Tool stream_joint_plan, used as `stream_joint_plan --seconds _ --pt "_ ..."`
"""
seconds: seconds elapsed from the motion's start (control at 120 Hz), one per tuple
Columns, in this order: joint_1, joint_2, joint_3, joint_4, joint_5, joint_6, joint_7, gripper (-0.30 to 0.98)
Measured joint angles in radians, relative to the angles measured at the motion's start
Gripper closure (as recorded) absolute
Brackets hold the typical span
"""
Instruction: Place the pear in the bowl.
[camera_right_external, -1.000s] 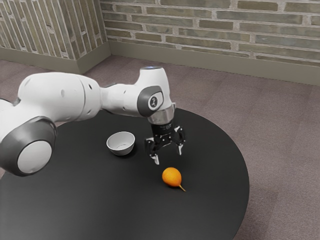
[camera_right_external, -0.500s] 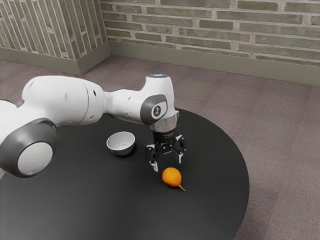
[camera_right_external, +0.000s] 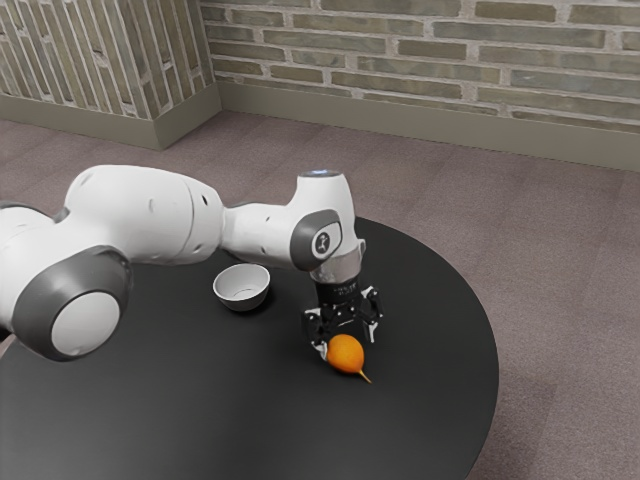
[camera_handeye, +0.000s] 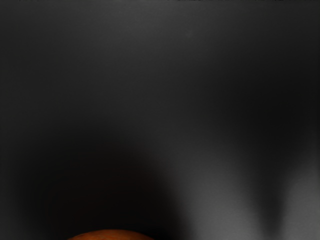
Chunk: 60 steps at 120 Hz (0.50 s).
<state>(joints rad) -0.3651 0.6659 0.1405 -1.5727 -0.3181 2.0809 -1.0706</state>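
With 12 o'clock taken as the exterior view's top, one white arm (camera_right_external: 150, 215) is seen reaching in from 9 o'clock over one round black table (camera_right_external: 430, 400). One orange pear (camera_right_external: 346, 355) is seen lying on its side on the tabletop, at the one gripper (camera_right_external: 348, 344); its thin stem is pointed between 4 and 5 o'clock, and its long axis is slanted from there up toward between 10 and 11. The gripper's two fingers are spread, released, with nothing gripped; whether the nearer one is touching the pear cannot be told. In the wrist view, the pear's curved edge is seen close under the hand. Tabletop is spread around the pear toward 3 o'clock, where the rim is set well apart from it, and toward 6. Farther off, one white bowl (camera_right_external: 242, 287) is placed upright at about 10 o'clock from the pear, with tabletop between them. Beyond the table's far edge, one carpeted floor (camera_right_external: 560, 300) is seen, then two brick wall faces (camera_right_external: 450, 60), met at a corner toward 11.
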Motion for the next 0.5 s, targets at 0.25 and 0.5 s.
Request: stream_joint_plan --seconds 0.25,0.5 --pt "0.0 -0.033 0.005 -0.043 -0.006 0.002 0.004 0.0" --pt "-0.004 -0.038 -0.013 -0.06 -0.008 0.021 0.005 0.0"
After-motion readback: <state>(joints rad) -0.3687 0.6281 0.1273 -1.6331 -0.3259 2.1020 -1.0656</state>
